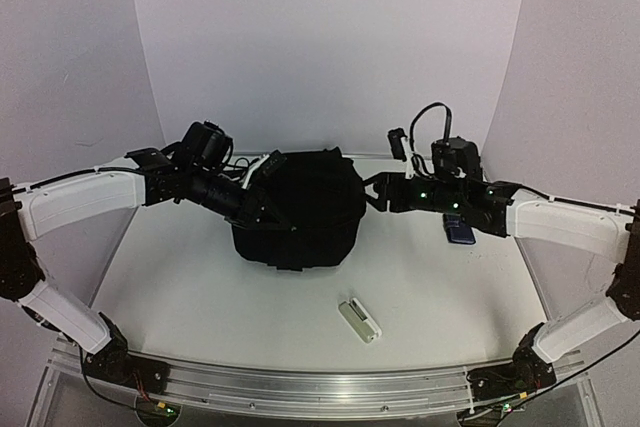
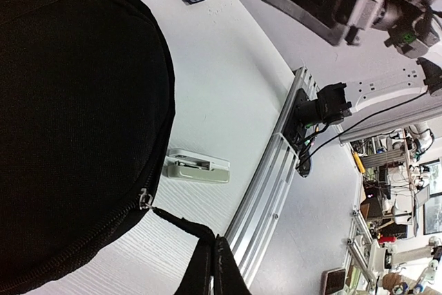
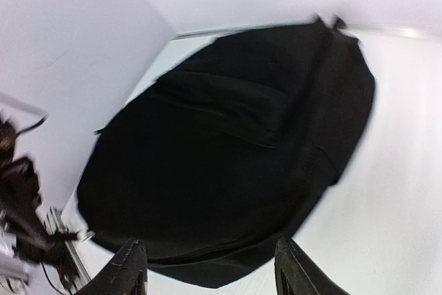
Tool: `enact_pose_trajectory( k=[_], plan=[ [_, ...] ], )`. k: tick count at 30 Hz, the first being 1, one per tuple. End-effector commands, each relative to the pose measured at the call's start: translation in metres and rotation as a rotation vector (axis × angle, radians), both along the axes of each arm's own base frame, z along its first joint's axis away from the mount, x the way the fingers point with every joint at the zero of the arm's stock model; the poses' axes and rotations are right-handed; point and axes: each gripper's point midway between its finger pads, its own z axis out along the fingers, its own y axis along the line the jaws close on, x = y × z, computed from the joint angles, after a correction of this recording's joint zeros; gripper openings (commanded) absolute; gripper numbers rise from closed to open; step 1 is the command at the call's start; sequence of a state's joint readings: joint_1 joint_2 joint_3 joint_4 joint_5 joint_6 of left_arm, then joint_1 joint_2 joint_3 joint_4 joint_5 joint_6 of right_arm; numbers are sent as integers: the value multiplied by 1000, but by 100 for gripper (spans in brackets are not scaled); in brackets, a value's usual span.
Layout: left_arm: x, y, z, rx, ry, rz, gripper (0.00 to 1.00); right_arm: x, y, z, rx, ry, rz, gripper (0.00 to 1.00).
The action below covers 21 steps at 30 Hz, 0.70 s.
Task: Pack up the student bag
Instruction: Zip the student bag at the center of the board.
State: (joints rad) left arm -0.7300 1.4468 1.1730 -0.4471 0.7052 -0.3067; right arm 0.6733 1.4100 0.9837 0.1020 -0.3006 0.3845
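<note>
The student bag (image 1: 300, 217) sits in the middle of the table (image 1: 190, 287). The left gripper (image 1: 268, 182) is over its front middle, holding the zipper pull. The right gripper (image 1: 372, 191), at three o'clock, gapes wide, ready to grab.

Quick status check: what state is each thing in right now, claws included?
student bag: lying on the table, no opening visible.
left claw: over the bag's front middle; shut on the zipper pull.
right claw: open, empty, short of the bag.
white item: flat on the table, outside the bag.
blue item: flat on the table, outside the bag.
</note>
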Motion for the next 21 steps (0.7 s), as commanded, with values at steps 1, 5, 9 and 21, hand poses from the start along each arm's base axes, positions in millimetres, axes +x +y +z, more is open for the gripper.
enact_pose_trajectory(
  k=[1,5,9,21],
  plan=[
    [-9,-7,41,-88,-72,-95,0,-29,30,24,-127,-226,120,59],
    [-10,-6,44,-91,-70,-88,0,-46,54,33,-107,-346,239,62],
    [-12,-5,47,-95,-66,-90,0,-53,78,23,-162,-434,330,65],
    [-9,-4,46,-68,-68,-80,0,-63,123,-8,-260,-533,460,50]
  ],
)
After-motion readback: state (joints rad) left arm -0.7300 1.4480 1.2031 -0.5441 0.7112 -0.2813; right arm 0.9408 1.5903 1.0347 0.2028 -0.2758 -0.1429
